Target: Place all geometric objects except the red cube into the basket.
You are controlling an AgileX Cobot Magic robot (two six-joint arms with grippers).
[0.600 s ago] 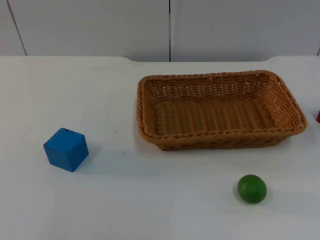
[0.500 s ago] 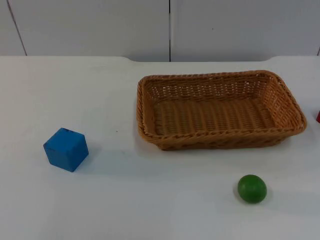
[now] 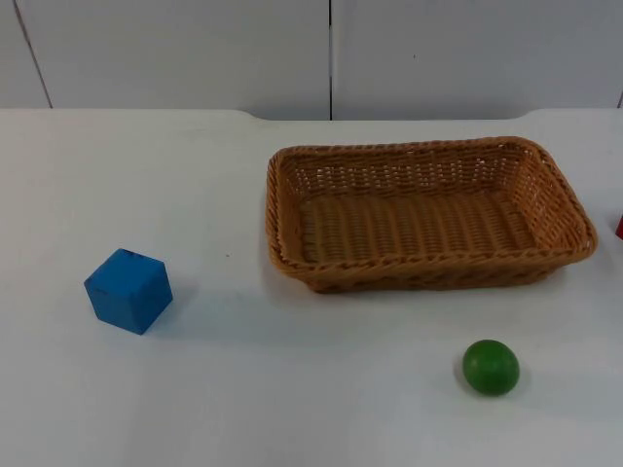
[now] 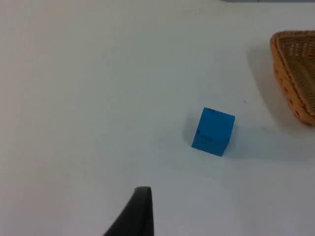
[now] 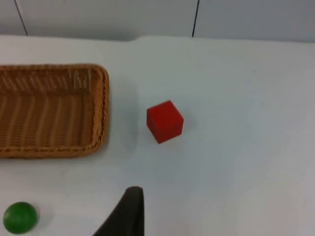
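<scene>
Left wrist view: one black fingertip of the left gripper (image 4: pixel 135 214) above bare table, jaw opening impossible to tell; blue cube (image 4: pixel 213 132) on the table (image 4: pixel 88 88) ahead, apart from the basket (image 4: pixel 295 78). Right gripper (image 5: pixel 125 214) likewise undeterminable, near the green ball (image 5: pixel 19 217), with the red cube (image 5: pixel 165 121) just beside the basket's end. Basket empty, ball in front of it.

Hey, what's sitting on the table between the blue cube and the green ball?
Nothing: in the top view the stretch of white table between the blue cube and the green ball is bare.
</scene>
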